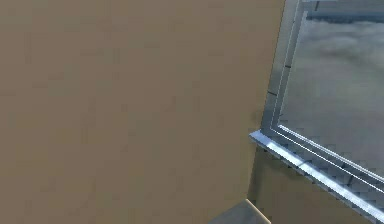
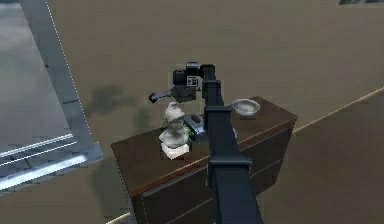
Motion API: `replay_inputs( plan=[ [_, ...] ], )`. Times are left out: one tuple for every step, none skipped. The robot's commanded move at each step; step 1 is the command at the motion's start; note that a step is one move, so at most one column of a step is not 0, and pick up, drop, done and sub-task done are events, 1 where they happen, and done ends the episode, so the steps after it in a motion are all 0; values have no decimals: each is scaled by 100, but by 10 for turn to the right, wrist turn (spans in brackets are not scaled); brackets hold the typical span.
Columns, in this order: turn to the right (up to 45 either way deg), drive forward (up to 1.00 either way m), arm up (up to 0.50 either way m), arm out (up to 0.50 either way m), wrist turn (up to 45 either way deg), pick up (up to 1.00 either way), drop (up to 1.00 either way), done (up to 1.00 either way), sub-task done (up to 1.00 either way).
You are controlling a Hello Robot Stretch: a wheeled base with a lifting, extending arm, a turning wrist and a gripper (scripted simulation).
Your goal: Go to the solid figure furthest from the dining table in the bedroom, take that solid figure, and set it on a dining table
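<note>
A pale whitish-green figure (image 2: pixel 176 134) stands on a dark brown dresser (image 2: pixel 260 140) against the tan wall in the arm side view. The dark arm rises from the bottom edge and reaches over the dresser. My gripper (image 2: pixel 160 97) sits at its far end, just above the figure, with its thin fingers pointing left in front of the wall. Whether it touches the figure is unclear, and I cannot tell whether it holds anything.
A shallow grey bowl (image 2: pixel 245 105) rests on the dresser's right part. A metal-framed window (image 2: pixel 40 90) fills the arm side view's left. In the forward view a tan wall (image 1: pixel 120 100) is close ahead, with a window (image 1: pixel 335 80) and its sill at the right.
</note>
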Motion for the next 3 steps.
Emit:
replay_inputs(
  plan=[
    [0, 0, -30, 0, 0, 0, 0, 0, 0],
    [0, 0, 0, 0, 0, 100, 0, 0, 0],
    [0, 0, 10, 0, 0, 0, 0, 0, 0]
  ],
)
